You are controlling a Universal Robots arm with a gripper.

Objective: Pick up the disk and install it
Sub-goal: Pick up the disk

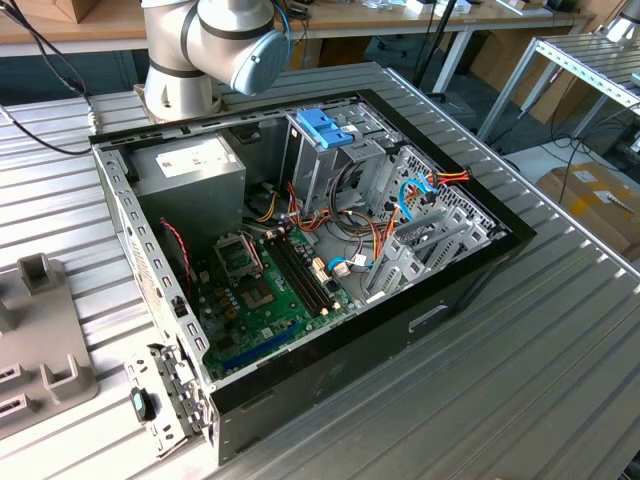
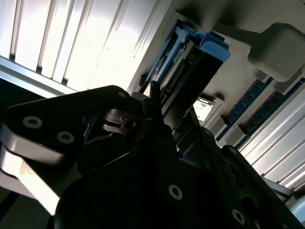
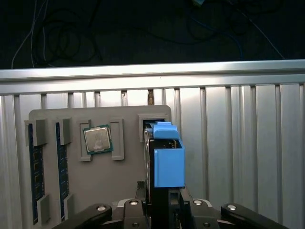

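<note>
Ribbed metal table [image 1: 545,350], open computer case [image 1: 330,385], grey parts tray [image 1: 50,330]

A ribbed aluminium counter [image 1: 520,380] is stretching across the foreground, with light glinting off its slats. Behind it a wooden workbench [image 1: 400,22] is standing on grey metal legs. Another slatted metal table [image 1: 600,65] is sitting at the exterior view's right. Cardboard boxes [image 1: 595,200] are resting on the pale grey floor [image 1: 530,165] below it.

the disk [image 3: 169,167] has a light-blue frame around dark grey metal. the tray [image 3: 71,117] is plain grey, and the chip [image 3: 97,139] is silver with a green edge. the table [image 3: 248,143] is silvery with straight ribs. the computer case [image 1: 470,290] is black, with a green board [image 1: 262,300] and red and orange wires [image 1: 450,177].
</note>
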